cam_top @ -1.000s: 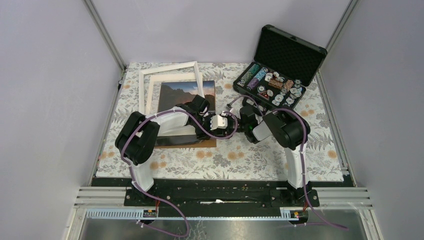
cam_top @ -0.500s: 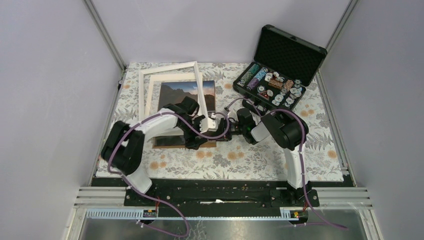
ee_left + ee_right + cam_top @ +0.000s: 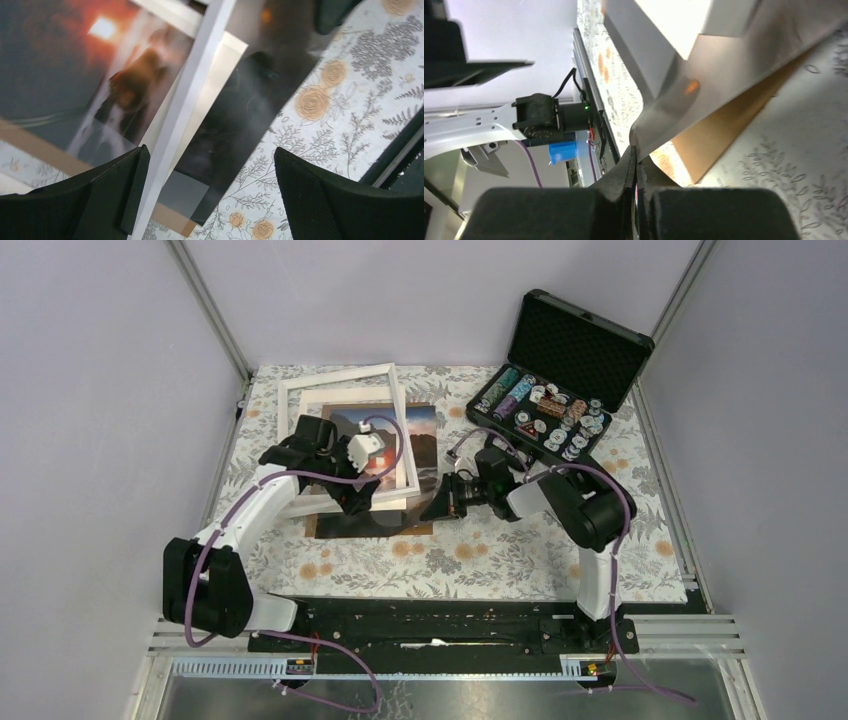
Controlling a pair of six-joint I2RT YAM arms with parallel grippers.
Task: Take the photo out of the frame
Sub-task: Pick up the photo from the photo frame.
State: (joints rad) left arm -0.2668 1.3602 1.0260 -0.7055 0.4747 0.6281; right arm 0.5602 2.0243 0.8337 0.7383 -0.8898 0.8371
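**One corner pinched, photo (image 3: 422, 445) not yet clear of frame (image 3: 335, 374)**

Half the job looks done on the floral mat (image 3: 500, 550). The photo, its orange sun showing, lies at about 9 o'clock from the mat's middle. It is out of its seat in the frame, yet the frame's white right-hand rail crosses over it. The right gripper (image 3: 634, 156) is clamped tight on the print's 5 o'clock corner, curling the thin sheet up off the brown backing board (image 3: 724, 142) beneath. The left gripper (image 3: 210, 150) hangs above the crossing rail with its fingers spread wide, gripping nothing. What is left, by the look of it, is to draw the print out from under the rail and clear of the board. That rail is the obstacle: it may drag or crease the sheet, and the left arm (image 3: 250, 515) reaches over the same patch. An open case of poker chips (image 3: 580, 340) sits well apart at 1 o'clock.
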